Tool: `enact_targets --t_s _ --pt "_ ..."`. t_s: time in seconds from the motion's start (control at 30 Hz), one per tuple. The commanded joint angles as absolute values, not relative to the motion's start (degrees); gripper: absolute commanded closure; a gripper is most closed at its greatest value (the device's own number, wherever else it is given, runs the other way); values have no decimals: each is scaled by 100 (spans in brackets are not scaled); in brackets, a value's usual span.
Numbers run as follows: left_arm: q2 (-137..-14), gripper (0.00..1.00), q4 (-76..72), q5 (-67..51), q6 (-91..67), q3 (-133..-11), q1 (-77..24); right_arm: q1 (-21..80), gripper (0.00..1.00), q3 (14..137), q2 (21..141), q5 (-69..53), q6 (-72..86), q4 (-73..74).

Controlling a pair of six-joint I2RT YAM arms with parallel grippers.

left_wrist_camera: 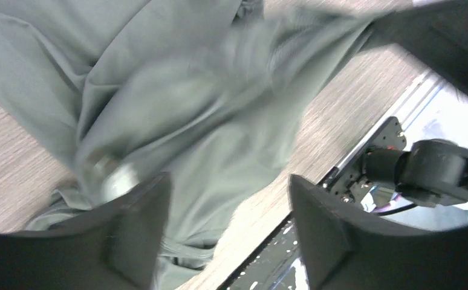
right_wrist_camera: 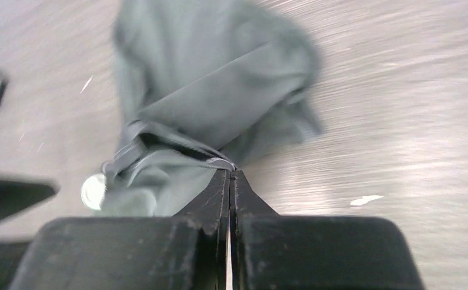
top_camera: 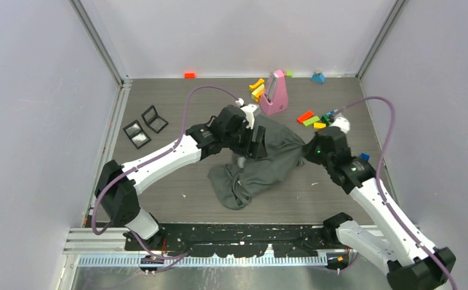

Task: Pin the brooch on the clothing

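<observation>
The dark grey T-shirt (top_camera: 262, 164) lies crumpled mid-table. It also shows in the left wrist view (left_wrist_camera: 177, 96) and the right wrist view (right_wrist_camera: 219, 103). A small round shiny brooch (right_wrist_camera: 92, 191) sits on the shirt's folds; it is blurred in the left wrist view (left_wrist_camera: 115, 176) and shows as a pale spot in the top view (top_camera: 241, 161). My left gripper (top_camera: 257, 142) hovers over the shirt, open and empty, its jaws wide apart (left_wrist_camera: 228, 232). My right gripper (top_camera: 306, 151) is shut on the shirt's right edge, pinching a fold at its tips (right_wrist_camera: 230, 172).
A pink upright object (top_camera: 274, 93) stands behind the shirt. Coloured blocks (top_camera: 312, 118) lie to its right and left, with more along the back wall (top_camera: 318, 77). Two black square frames (top_camera: 146, 125) lie at the left. The right arm's base (left_wrist_camera: 425, 169) shows beyond the table's near edge.
</observation>
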State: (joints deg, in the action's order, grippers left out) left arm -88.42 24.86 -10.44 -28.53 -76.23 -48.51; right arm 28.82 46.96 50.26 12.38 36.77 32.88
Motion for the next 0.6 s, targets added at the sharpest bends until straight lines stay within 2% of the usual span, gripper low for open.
enact_targets --t_s 0.0,0.03,0.1,0.23,0.3,0.33,0.37,0.4,0.47,0.57 --pt "-8624 18 2397 -777 -2865 -7555 -4879 1522 100 4723 4629 2307 3392 3942" --pt "-8462 10 2418 -600 -2863 -7388 -4878 1337 100 4624 4626 2309 3337 3908" --pt "-8037 3 2492 -192 -2931 -6948 -4878 850 100 4502 4706 2283 3295 3820" --pt "-7374 2 2696 322 -3540 -5902 -4878 273 99 4418 5178 1750 3347 3626" --pt "-7164 2 2831 340 -3891 -5394 -4878 248 81 4472 5414 1569 3390 3637" --pt "-7073 2 2880 342 -4065 -5126 -4878 247 57 4495 5506 1514 3400 3660" --pt "-6957 2 2885 332 -4254 -4879 -4879 246 46 4540 5535 1444 3408 3752" --pt "-6846 2 2845 301 -4457 -4607 -4880 246 28 4569 5556 1408 3409 3814" --pt "-6601 3 2553 164 -4846 -4110 -4887 245 17 4646 5533 1364 3414 4098" --pt "-6322 4 2083 62 -5339 -3523 -4985 246 9 4723 5442 1222 3566 4711"
